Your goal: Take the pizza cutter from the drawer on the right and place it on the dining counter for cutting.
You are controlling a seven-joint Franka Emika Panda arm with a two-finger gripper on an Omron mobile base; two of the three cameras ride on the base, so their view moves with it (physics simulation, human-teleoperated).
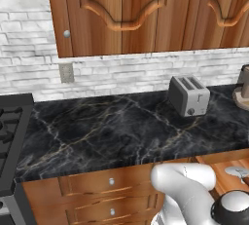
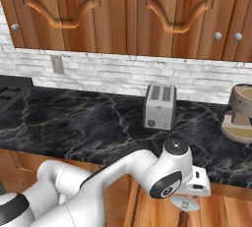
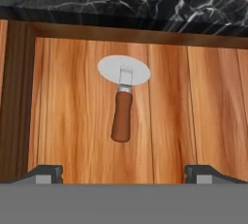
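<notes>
Kitchen scene: black marble table (image 1: pixel 112 126) with white veins runs under orange-brown wall cabinets (image 1: pixel 146 9) and a white brick backsplash (image 1: pixel 29 39). Silver two-slot toaster (image 2: pixel 159 106) stands on the table near the wall; stove edge (image 1: pixel 12 136) at far left, wall outlet (image 1: pixel 66 72) above it on the bricks. Brown round appliance (image 2: pixel 241 113) sits at the table's right end. Below the table edge the drawer (image 3: pixel 203 106) is pulled open, plain flat wooden floor. Pizza cutter (image 3: pixel 123 101) lies flat on the drawer floor, alone, toward the back. Its long axis runs front to back: round silver wheel points at the table edge, dark brown handle points back toward the tool. Tool (image 3: pixel 124 174) hangs above the drawer, fingers spread wide, holding nothing, well apart from the cutter.
</notes>
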